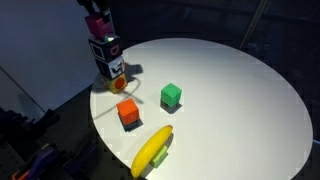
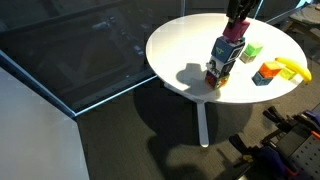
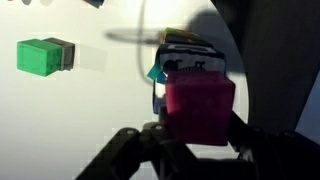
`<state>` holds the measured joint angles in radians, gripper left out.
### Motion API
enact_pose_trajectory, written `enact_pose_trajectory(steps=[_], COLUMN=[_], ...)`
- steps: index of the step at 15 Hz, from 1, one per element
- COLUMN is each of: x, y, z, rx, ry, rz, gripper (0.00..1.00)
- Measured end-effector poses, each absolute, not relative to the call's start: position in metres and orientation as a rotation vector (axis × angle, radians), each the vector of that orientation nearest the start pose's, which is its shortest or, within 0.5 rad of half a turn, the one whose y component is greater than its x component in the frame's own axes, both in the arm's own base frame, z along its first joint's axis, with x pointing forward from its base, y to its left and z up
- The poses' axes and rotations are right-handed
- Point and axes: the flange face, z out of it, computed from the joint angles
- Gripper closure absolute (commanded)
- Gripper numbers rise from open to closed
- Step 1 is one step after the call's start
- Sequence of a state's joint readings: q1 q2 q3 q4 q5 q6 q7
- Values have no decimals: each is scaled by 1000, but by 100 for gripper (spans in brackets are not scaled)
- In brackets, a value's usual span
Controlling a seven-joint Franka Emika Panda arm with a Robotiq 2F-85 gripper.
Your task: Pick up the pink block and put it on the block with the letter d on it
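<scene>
Claw [image 3: 200,125], closed on the pink block [image 1: 98,24], holds it just above the lettered block [image 1: 105,47]. Likely lined up for stacking.

- Pink block [image 1: 97,24]: small plain magenta cube, upright, clamped in the gripper [image 3: 200,120] directly over the lettered cube. Whether the two touch is unclear.
- Block with the letter d [image 1: 105,48]: black-edged cube with white printed panels, upright, stacked on another printed cube [image 1: 114,70] near the table [image 1: 230,90] edge.

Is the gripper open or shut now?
Shut on it: in the wrist view, the gripper clamps the pink block from both sides.
</scene>
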<state>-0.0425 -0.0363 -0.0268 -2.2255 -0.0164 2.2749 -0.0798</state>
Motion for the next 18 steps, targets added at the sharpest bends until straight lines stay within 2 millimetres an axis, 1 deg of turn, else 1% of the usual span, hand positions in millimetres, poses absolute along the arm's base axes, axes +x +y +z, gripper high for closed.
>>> enact_pose_trajectory(steps=[12, 13, 14, 15, 16, 17, 18], x=[537, 537, 537, 537, 538, 538, 538], y=[-38, -38, -38, -38, -38, -38, -38], z=[390, 390, 389, 388, 388, 388, 388], rx=[-3158, -3158, -3158, -3158, -3158, -3158, -3158], ry=[-27, -27, -27, -27, -28, -28, -28], rz=[-120, -117, -115, -113, -112, -111, -111], gripper=[69, 32, 17, 12, 3, 0, 0])
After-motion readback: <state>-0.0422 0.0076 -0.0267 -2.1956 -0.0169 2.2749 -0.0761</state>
